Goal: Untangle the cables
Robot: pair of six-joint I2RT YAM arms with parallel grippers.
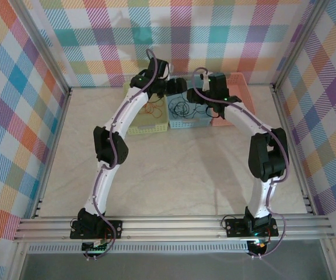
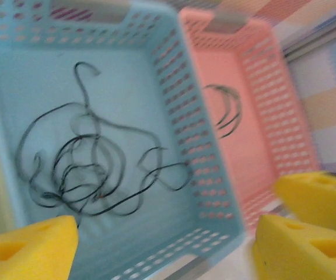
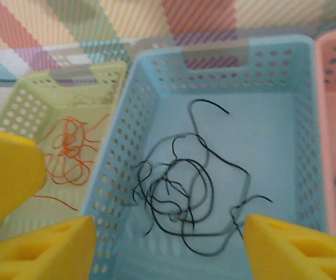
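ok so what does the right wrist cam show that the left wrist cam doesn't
Right wrist, not left wrist: the orange cables lying loose in the yellow-green basket.
Left wrist, not right wrist: the full curl of dark cable on the floor of the pink basket.
Both: the blue basket holding the black cables in a loose tangle, framed by the open left gripper and the open right gripper respectively.

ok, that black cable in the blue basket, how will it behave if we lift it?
Probably floppy: the black cable lies in loose, uneven loops on the floor of the blue basket. Likely light, being so thin. Its loops cross, so lifting one strand may drag the whole bunch up.
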